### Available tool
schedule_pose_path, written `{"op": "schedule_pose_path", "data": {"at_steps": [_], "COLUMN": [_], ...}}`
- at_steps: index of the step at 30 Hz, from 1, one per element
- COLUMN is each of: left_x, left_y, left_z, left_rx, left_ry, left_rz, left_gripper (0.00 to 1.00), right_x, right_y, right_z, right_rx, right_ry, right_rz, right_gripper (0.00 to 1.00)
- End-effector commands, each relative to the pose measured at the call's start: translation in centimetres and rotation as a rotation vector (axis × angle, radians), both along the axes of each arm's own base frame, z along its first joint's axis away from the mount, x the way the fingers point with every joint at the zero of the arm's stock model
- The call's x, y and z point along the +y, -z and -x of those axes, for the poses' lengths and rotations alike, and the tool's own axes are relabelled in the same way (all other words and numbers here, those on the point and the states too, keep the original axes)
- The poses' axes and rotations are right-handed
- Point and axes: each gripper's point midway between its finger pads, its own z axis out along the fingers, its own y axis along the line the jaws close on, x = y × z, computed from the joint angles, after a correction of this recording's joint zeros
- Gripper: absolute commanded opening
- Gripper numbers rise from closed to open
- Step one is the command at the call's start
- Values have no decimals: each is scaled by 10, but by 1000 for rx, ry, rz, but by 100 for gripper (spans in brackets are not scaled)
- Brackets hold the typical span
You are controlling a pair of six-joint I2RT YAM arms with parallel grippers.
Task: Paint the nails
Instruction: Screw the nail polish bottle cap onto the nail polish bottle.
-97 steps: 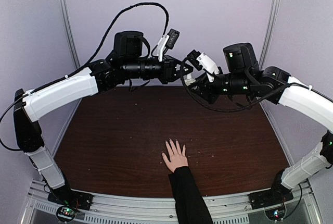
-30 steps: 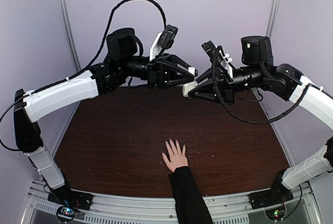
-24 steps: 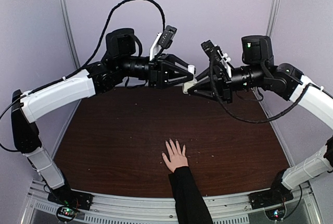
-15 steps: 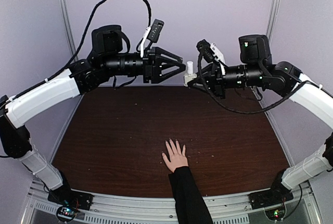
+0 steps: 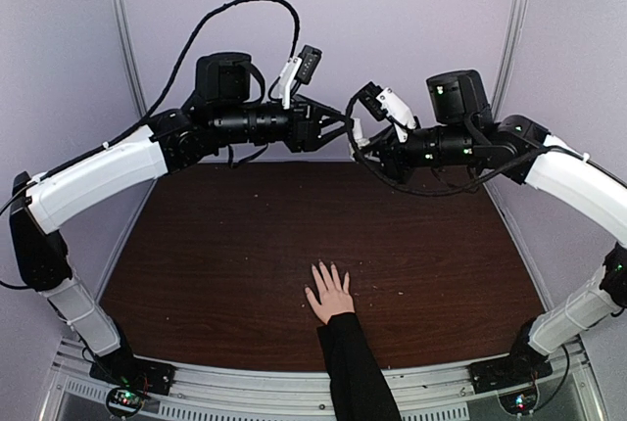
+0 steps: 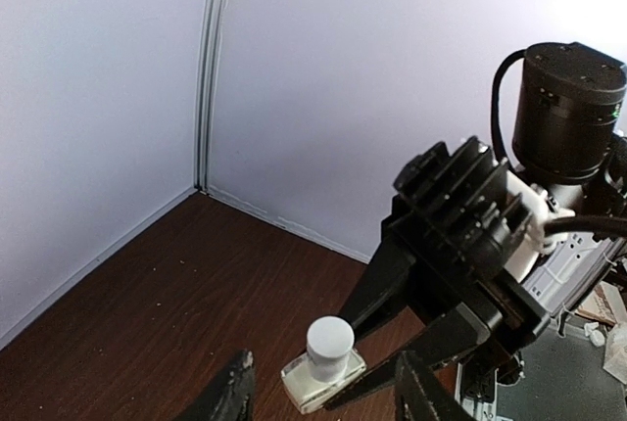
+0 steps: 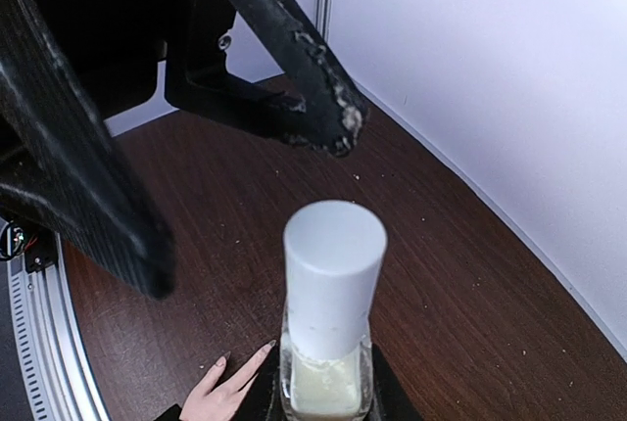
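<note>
- Right gripper (image 5: 363, 144) clenched on a small clear bottle (image 6: 315, 384) with round white cap (image 7: 334, 262), above the brown wooden desk's (image 5: 216, 245) far edge.
- Left gripper (image 5: 343, 129) released, fingers (image 6: 231, 399) flanking the cap, seemingly apart.
- Tiny nails (image 5: 331, 267) on the spread light-skinned hand (image 5: 330, 296), near edge.

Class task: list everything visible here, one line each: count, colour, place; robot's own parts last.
dark brown wooden table: one, beneath both arms.
small clear bottle with a white cylindrical cap: one, clear and white, held in the right fingers over the table's far side.
light-skinned human hand in a black sleeve: one, flat on the table's near side, digits spread.
left fingers: two, black, open either side of the cap.
right fingers: two, black, shut on the bottle.
</note>
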Motion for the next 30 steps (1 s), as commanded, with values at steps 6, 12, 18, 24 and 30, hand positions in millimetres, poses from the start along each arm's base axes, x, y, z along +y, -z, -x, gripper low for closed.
{"op": "schedule_pose_path", "data": {"at_steps": [6, 12, 18, 24, 30], "left_x": [-8, -12, -15, -18, -20], "left_y": [-13, -9, -5, -6, -5], "left_z": [-12, -17, -20, -16, -11], "left_rx": [2, 22, 38, 39, 37], "left_ry": [-55, -60, -65, -38, 0], "left_rz": [33, 26, 25, 36, 40], "left_gripper": [44, 39, 38, 22, 7], "right_x": [2, 4, 5, 6, 6], "right_y": [-11, -10, -10, -9, -12], "right_z": [-9, -10, -9, -8, -7], "right_rx": [-23, -21, -24, -26, -33], "right_ry": [82, 87, 85, 84, 77], "right_rz": [7, 15, 21, 26, 23], "right_gripper": [0, 0, 0, 0, 0]}}
